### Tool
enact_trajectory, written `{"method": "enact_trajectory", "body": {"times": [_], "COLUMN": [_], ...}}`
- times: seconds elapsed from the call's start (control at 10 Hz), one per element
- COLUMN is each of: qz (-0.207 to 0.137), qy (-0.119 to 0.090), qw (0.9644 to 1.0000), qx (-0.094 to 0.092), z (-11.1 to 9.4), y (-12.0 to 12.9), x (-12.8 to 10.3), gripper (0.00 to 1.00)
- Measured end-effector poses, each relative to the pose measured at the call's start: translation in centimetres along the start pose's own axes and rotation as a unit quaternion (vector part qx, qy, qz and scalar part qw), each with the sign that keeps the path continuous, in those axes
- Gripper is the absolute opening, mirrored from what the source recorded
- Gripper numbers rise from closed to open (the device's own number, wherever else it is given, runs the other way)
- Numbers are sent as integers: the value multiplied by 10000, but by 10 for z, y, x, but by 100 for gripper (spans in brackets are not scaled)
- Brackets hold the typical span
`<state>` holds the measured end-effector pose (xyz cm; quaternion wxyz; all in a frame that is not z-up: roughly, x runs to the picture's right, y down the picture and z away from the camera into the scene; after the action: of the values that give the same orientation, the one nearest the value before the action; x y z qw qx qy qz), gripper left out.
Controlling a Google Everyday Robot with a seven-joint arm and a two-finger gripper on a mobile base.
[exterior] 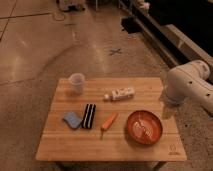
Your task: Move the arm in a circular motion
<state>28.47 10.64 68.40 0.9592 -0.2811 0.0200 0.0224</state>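
The arm [189,84] is large, glossy and white, with thick rounded segments. It enters from the right edge, and its bulbous joint hangs over the right end of the wooden table [60,145]. The lowest part of the joint points down well above the table's right edge, next to the orange bowl [144,126]. The gripper does not show; only the arm's rounded segments are visible.
On the table are a white cup [77,82], a white tube lying flat [120,94], a blue sponge [72,119], a black-and-white striped block [89,116] and an orange carrot-shaped item [108,121]. Polished floor surrounds the table. A dark bench runs along the upper right.
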Motion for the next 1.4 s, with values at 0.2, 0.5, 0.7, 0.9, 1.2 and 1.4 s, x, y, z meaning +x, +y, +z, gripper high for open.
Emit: {"method": "enact_trajectory", "body": {"times": [0.2,0.5,0.7,0.9,1.2,1.4], "qz": [0,0,0,0,-83,-90], "qy": [0,0,0,0,9,25], "qw": [10000,10000,10000,10000,10000,10000], "qx": [0,0,0,1,21,-1], "z": [0,0,0,0,2,2], "y": [0,0,0,0,-25,-28], "x": [0,0,0,0,-9,-9], "gripper": [65,65,65,64,46,46]}}
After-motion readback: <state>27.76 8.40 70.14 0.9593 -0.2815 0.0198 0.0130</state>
